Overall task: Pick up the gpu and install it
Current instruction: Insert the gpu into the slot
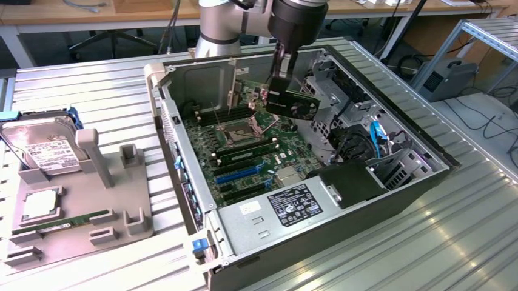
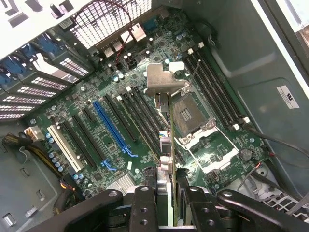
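Black fingers (image 2: 144, 209): we see them pinching the gpu (image 2: 171, 145) from both faces, with the card edge-on between them.
Gripper (image 2: 170, 208): clamped around the card's middle, hanging inside the open case (image 1: 340, 212).
Gpu: held in the air above the motherboard (image 2: 87, 140); we cannot tell that it touches any slot.
Silver bracket (image 2: 163, 81): at the card's far end, toward the grilled wall.
Board below: rows of long black slots and one blue slot (image 2: 112, 126); the CPU socket (image 2: 187, 113) lies just beside the card's line.
Step in hand: we judge it to be bringing the card over its slot.
Doing it well: we would hold the card upright and its lower edge parallel to the slot, line the bracket up with the rear wall, and avoid any twist.
Outside: the hard drive (image 1: 45, 151) sits on a grey tray (image 1: 121, 233), well apart.
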Controlling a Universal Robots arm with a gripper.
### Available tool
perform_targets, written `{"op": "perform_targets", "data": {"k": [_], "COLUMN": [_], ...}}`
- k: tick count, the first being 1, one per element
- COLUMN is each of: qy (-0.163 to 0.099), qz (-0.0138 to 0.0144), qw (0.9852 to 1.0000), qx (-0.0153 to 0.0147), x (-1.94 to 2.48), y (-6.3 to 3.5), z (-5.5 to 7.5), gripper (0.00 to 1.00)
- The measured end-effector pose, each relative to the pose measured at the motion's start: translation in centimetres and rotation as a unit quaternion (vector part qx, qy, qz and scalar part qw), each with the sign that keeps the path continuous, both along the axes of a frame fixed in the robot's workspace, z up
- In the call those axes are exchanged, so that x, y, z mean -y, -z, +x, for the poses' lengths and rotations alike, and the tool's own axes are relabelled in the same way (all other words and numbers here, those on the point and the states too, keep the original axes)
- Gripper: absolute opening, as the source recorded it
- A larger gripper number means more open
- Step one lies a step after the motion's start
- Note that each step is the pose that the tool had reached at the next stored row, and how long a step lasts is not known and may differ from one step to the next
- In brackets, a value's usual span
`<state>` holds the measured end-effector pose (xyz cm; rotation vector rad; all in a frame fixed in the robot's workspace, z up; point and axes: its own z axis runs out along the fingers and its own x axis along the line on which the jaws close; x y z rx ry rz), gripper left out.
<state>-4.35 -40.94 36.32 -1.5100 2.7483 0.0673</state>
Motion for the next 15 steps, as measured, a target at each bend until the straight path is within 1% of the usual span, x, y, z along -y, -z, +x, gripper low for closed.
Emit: {"op": "perform_targets", "data": {"k": [15], "qy": [-0.019], "qz": [0.0000], "qw": [0.9998], "qx": [0.0000], "x": [0.00], "y": [0.07], "z": [0.00], "gripper": [0.27]}}
